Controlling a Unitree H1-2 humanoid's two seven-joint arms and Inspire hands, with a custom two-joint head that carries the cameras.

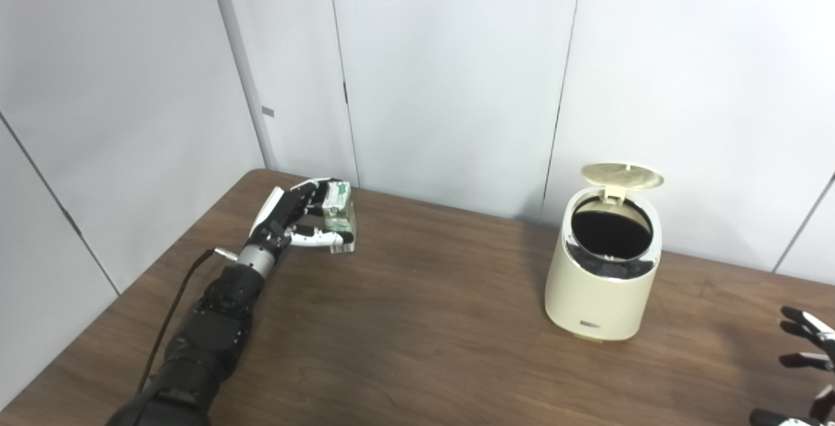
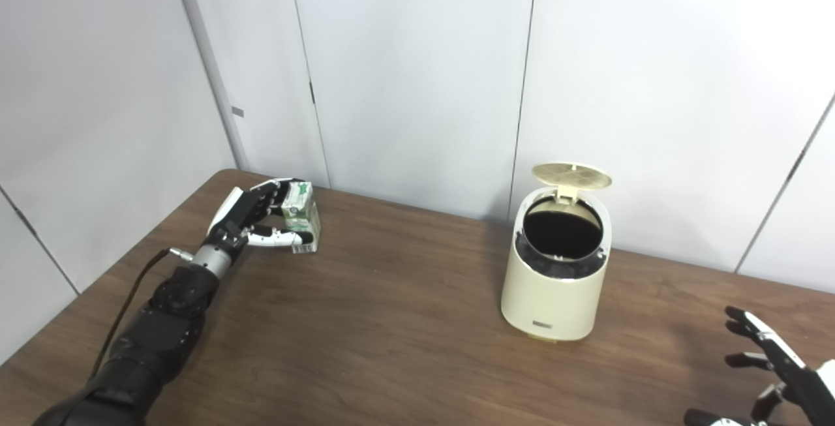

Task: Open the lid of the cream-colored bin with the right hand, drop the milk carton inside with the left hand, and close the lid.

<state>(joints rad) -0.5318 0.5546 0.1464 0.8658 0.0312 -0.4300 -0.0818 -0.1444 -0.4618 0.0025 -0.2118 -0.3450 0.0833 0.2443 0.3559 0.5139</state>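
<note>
Lid of the rounded cream-coloured plastic bin is already up, dark opening exposed, bin on the right half of the brown wood-grain worktop. Small green-and-white milk carton sits at the far left of the worktop, well apart from the bin, upright as far as I can tell, base on the wood. My left hand is wrapped round it, fingers across the front low down, others on the top side; looks like grasping, not lifted yet. My right hand is parked at the bottom right corner, fingers spread, released, holding nothing

Step in hand, I judge: secure the carton and carry it over. To do it well I'd firm the grasp before lifting, raise it clear above the bin rim, bring it over the centre of the opening, keep clear of the raised lid at the back, then release

Right eye view shows more of the right hand and palm; left eye view cuts it to fingertips at the edge. Left eye view shows the bin's inner rim liner a bit better
</note>
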